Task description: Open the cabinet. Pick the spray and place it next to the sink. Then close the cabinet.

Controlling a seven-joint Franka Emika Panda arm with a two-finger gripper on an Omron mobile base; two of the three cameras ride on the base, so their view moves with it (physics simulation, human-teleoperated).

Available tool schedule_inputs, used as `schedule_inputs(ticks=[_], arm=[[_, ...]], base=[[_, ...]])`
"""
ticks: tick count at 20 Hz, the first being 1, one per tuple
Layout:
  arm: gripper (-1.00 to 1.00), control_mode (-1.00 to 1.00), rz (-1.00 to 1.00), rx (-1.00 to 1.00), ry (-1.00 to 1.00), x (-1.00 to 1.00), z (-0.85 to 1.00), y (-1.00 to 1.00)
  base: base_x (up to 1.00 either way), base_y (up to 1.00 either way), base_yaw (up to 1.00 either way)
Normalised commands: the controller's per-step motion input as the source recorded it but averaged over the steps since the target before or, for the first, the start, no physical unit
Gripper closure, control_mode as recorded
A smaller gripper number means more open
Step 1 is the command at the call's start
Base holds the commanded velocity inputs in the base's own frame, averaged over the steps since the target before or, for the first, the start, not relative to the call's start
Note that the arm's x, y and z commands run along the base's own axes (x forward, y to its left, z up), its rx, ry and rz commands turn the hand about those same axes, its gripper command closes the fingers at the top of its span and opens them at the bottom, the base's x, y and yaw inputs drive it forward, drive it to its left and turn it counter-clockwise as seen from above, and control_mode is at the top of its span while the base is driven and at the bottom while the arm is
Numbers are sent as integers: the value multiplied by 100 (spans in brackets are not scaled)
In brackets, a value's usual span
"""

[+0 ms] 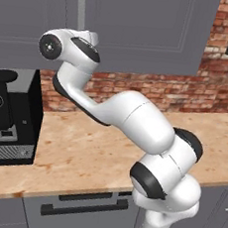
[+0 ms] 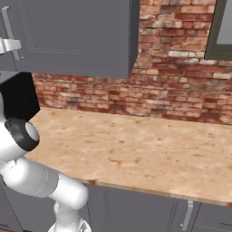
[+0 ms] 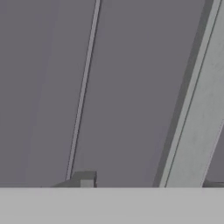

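"Cabinet [image 2: 77, 36] above the counter [image 2: 136, 149] was shut?"

"Yes. Your hand [image 2: 10, 45] was at its handle [image 3: 197, 122], fingers [image 3: 86, 178] apart, the bar between them. You needed to centre it, squeeze firmly, then pull along the door's arc."
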Motion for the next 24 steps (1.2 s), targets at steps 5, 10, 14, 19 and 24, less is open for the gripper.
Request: schedule_inputs(ticks=[5,10,14,19,24], arm=[[-100,-100,0,0,0,45,-21,-22],[-100,-100,2,0,0,0,0,-2],[100,-100,0,0,0,0,0,0],[100,-100,0,0,0,0,0,0],[100,-100,0,0,0,0,0,0]], base=[[0,0,0],[0,0,0],[0,0,0],[0,0,0],[0,0,0]])
